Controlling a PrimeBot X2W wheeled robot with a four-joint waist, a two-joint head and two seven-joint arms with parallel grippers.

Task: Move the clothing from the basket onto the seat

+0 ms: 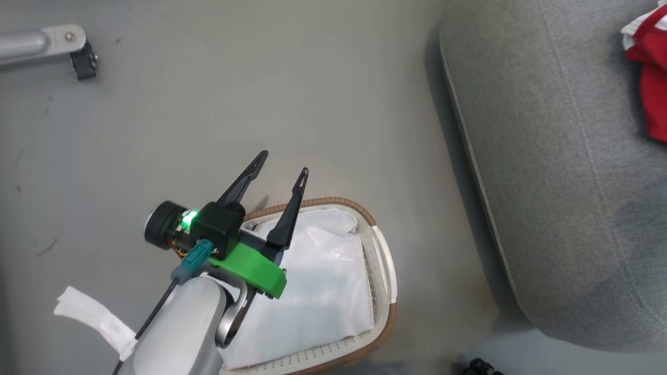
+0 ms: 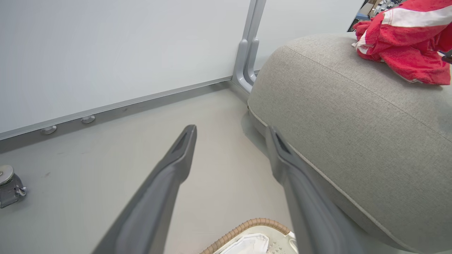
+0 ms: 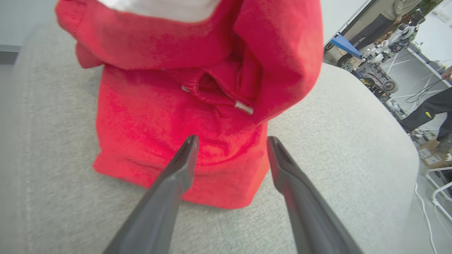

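**A:** What's nearest the robot?

**B:** The left gripper, fingers spread and holding nothing. It hangs above the basket, tips past the far rim. The white liner lies inside the basket.

**A:** Beyond that?

**B:** A strip of floor, then the seat to the basket's right.

**A:** Where's the clothing?

**B:** The clothing sits bunched on top of the seat, toward its far right edge, well apart from the left gripper.

**A:** And the other arm?

**B:** The right gripper is low over the seat, fingers parted, clamping nothing. The red heap lies just past its tips, with the near hem showing in the gap.
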